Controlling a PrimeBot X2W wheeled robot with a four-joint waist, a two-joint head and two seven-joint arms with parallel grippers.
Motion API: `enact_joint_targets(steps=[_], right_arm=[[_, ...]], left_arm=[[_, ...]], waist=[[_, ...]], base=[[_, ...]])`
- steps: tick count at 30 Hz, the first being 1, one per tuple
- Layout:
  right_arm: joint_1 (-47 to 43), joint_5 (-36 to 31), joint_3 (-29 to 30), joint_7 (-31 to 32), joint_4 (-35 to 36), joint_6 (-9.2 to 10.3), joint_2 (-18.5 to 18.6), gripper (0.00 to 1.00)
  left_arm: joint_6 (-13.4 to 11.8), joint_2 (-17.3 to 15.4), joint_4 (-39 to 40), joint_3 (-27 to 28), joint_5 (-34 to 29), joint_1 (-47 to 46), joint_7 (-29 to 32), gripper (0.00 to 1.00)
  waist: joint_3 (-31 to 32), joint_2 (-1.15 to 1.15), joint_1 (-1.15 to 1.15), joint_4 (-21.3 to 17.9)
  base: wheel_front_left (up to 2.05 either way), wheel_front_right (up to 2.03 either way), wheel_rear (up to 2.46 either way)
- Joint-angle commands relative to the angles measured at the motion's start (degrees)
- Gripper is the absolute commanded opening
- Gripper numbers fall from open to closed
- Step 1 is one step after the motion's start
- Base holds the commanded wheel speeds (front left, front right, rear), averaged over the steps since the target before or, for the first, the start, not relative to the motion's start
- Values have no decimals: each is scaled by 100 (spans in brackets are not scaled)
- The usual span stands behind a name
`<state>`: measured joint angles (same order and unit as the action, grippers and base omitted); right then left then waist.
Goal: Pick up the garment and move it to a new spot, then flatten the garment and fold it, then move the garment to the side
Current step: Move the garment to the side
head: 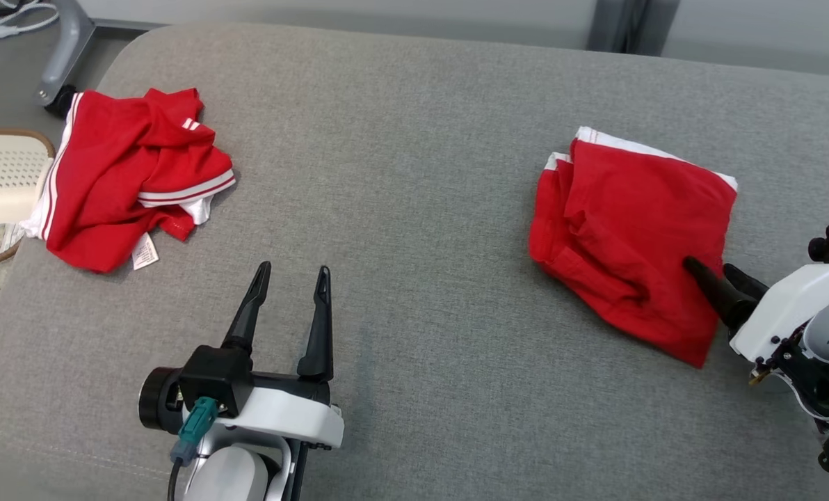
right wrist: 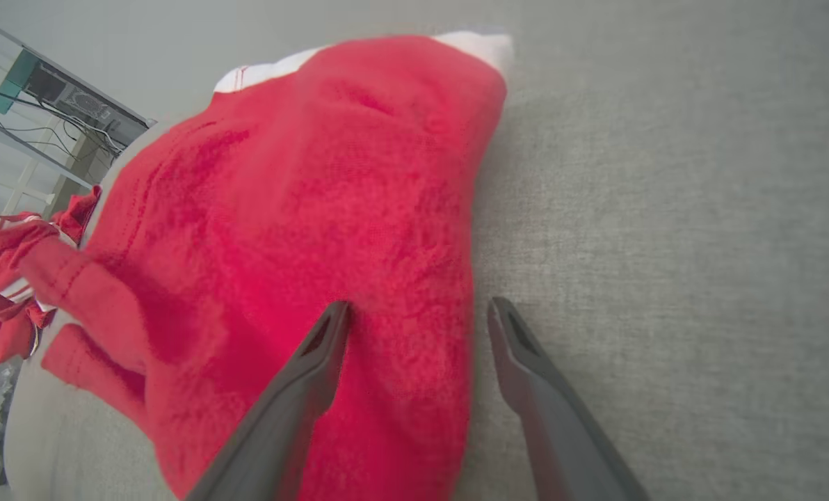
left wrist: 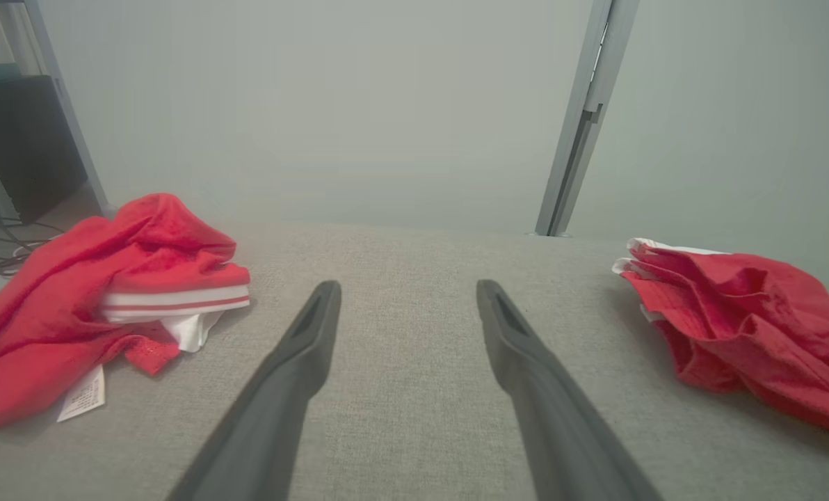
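A folded red garment (head: 630, 236) with a white edge lies flat on the right of the grey padded surface (head: 414, 209). My right gripper (head: 710, 266) stands open at its near right edge. In the right wrist view one finger is over the red garment (right wrist: 317, 209) and the other over bare grey fabric, so the right gripper (right wrist: 418, 305) grips nothing. A second, crumpled red garment (head: 129, 174) with white stripes and a tag lies at the far left. My left gripper (head: 294, 270) is open over bare surface between the two. From the left gripper (left wrist: 407, 287) the crumpled garment (left wrist: 94, 306) sits left and the folded garment (left wrist: 748, 327) right.
A white perforated basket (head: 4, 181) stands off the left edge of the surface. Behind it is a grey stand leg with a caster (head: 60, 97). A grey post (head: 623, 24) rises behind the far edge. The surface rounds off at its left and near corners.
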<state>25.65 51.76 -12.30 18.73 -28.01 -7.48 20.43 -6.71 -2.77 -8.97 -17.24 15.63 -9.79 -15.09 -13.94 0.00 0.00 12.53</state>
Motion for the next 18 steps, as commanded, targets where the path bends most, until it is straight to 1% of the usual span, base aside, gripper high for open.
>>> enact_joint_targets(steps=[1, 3, 6, 7, 10, 11, 12, 13, 18], right_arm=[[120, 26, -162, -3, -106, -3, 170, 100], [225, 129, -290, -61, -241, -3, 205, 100], [324, 223, -394, -102, -376, -3, 233, 100], [401, 321, -533, -140, -440, -4, 245, 100], [477, 422, -692, -157, -475, -4, 250, 100], [511, 456, -788, -168, -488, -4, 263, 93], [540, 484, -872, -193, -504, -4, 281, 20], [577, 494, -959, -219, -500, -4, 301, 0], [712, 606, -1354, -375, -505, -4, 456, 0]], left_arm=[[-41, -21, 7, -12, -13, -84, -9, 100], [-42, -21, -20, -64, -107, -113, -9, 100], [-53, -25, -34, -113, -90, -126, -9, 100], [-86, -23, -32, -149, -64, -135, -9, 100], [-109, -22, -24, -174, -41, -140, -9, 100], [-107, -23, -20, -181, -41, -136, -9, 100], [-116, -22, -18, -188, -43, -128, -9, 100], [-125, -23, -17, -192, -40, -123, -9, 100], [-152, -22, -38, -178, -26, -115, -9, 100]], waist=[[-135, 0, 0, 164], [-174, 0, 0, 242], [-201, 0, 0, 317], [-218, 0, 0, 381], [-231, 0, 0, 425], [-233, 0, 0, 439], [-235, 0, 0, 451], [-239, 0, 0, 460], [-209, 0, 0, 445]], base=[[0, 0, 0], [0, 0, 0], [0, 0, 0], [0, 0, 0], [0, 0, 0], [0, 0, 0], [0, 0, 0], [0, 0, 0], [0, 0, 0]])
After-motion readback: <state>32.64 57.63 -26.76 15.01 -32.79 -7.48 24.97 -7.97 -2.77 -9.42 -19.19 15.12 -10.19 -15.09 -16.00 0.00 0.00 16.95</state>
